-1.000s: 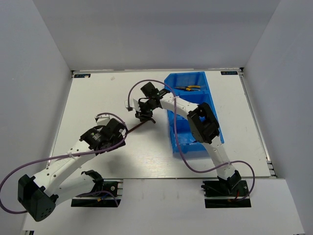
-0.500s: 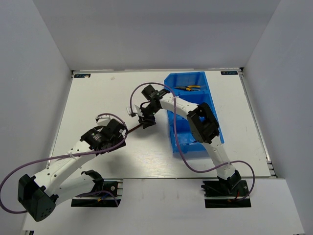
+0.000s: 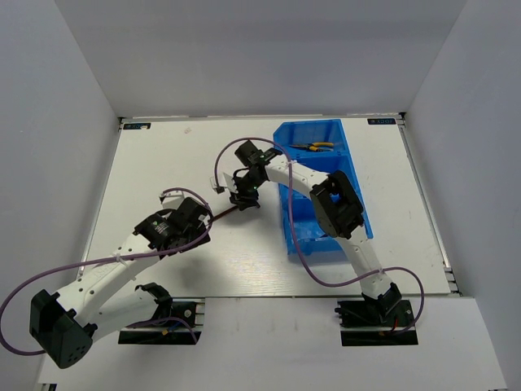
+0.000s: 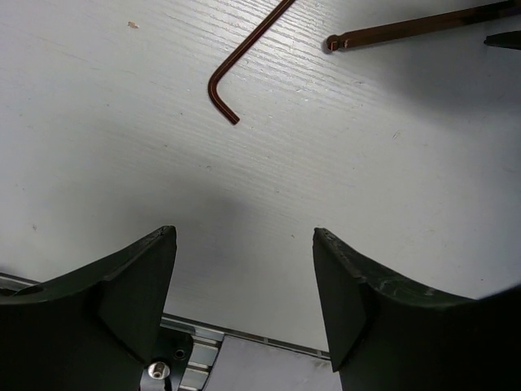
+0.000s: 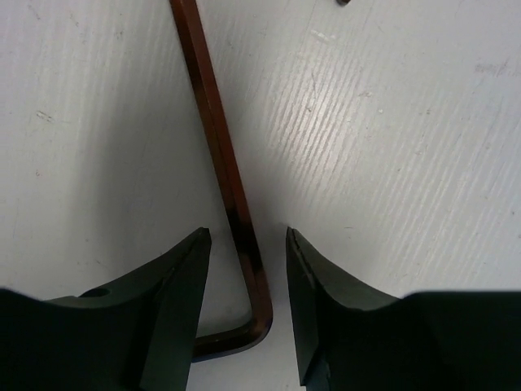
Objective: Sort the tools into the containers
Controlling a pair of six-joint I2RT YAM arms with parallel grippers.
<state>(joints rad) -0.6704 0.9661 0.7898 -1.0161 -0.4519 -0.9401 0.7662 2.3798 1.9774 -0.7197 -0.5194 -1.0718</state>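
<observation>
- The right end effector (image 5: 247,234) is reaching out over the white counter (image 3: 163,163), just left of the blue bins (image 3: 309,129). Its jaws are standing partly apart.
- A brown hex key (image 5: 213,114) is lying flat on the counter between those jaws. The long shank is running through the gap, and the short bend is showing at the bottom of the right wrist view.
- A sliver of bare counter is showing on each side of the shank, so the fingers (image 5: 175,301) are straddling the key without pinching it.
- The left end effector (image 4: 244,236) is hovering low over the counter near the front edge. Its jaws are spread wide and nothing is lying between them.
- Ahead of the left end effector, a thin hex key (image 4: 248,45) is lying with its short leg pointing back towards the camera. A thick hex key (image 4: 415,24) is lying apart from it, to the right.
- Whether the thick hex key is the one between the right jaws cannot be told.
- The blue bins are standing on the right half of the counter, three compartments in a row running front to back.
- Yellow-handled pliers (image 3: 313,147) are resting in the farthest compartment.
- The right arm is passing over the other two compartments and hiding much of them.
</observation>
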